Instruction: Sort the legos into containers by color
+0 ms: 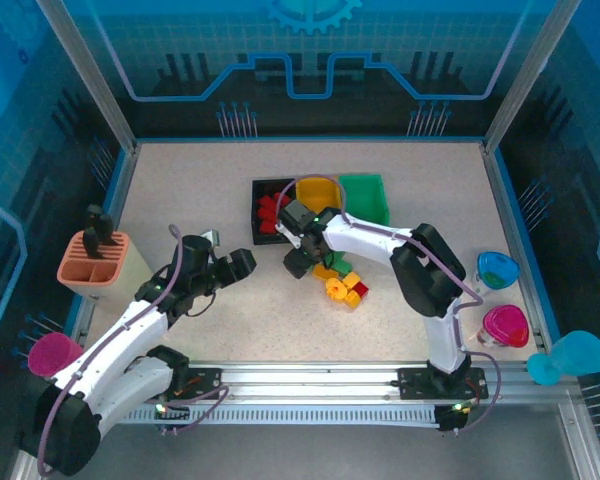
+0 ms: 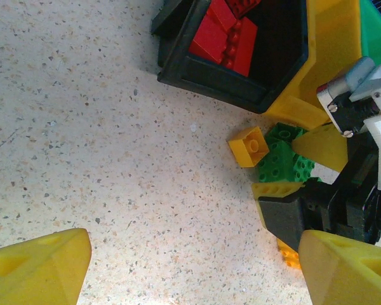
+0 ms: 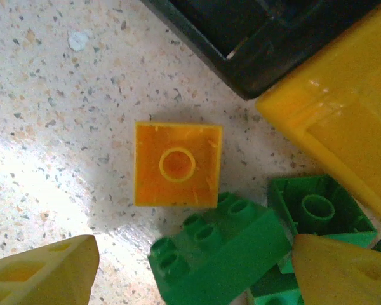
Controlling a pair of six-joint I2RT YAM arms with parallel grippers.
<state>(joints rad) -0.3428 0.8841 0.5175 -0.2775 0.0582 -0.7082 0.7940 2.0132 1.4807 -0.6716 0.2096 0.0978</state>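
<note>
Just in front of the black bin (image 3: 273, 44) and yellow bin (image 3: 343, 121), your right gripper (image 3: 190, 273) hangs with its jaws spread and empty over a yellow brick (image 3: 178, 165). This brick lies studs-down on the table (image 2: 82, 127), with a green brick (image 3: 219, 244) crowding one corner. Centre the jaws on the yellow brick alone, square to its flat sides, and come down clear of the bin walls so the green neighbour is not pinched or dragged. Your left gripper (image 2: 190, 273) hangs wide open and empty over bare table to the left.

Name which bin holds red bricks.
The black rectangular plastic bin, leftmost in the row, with red plastic bricks inside; the yellow bin and green bin stand to its right.
</note>
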